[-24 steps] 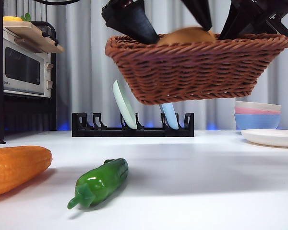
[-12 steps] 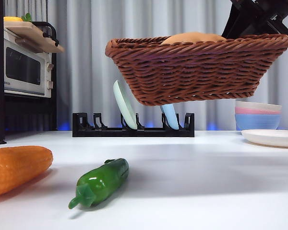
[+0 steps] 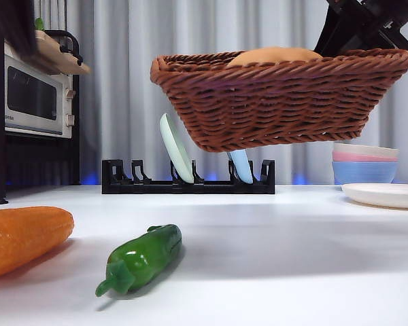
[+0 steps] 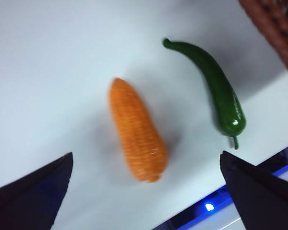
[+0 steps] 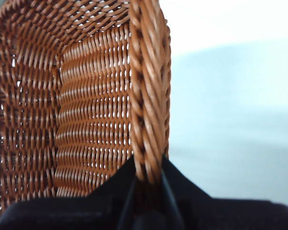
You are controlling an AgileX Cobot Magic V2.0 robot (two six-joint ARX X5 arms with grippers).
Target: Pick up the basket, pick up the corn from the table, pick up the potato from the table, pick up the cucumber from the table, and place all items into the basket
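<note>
My right gripper (image 5: 146,167) is shut on the braided rim of the brown wicker basket (image 5: 86,110). It holds the basket (image 3: 279,102) in the air above the table, gripping from the upper right (image 3: 367,27). The tan potato (image 3: 275,56) lies inside, its top showing over the rim. On the white table (image 3: 292,258) the orange corn (image 3: 24,238) lies at the left, with the green cucumber (image 3: 139,259) beside it. My left gripper (image 4: 145,155) hangs open high over the corn (image 4: 137,132) and the cucumber (image 4: 216,91), touching neither.
A toaster oven (image 3: 30,98) on a dark stand is at the far left. A black dish rack (image 3: 187,183) with two plates stands at the back. Stacked bowls (image 3: 365,163) and a white plate (image 3: 387,195) sit at the right.
The black jaws that stood over the potato in the basket a second ago have left it. A dark blur now shows at the top left corner. The basket stays held up.
</note>
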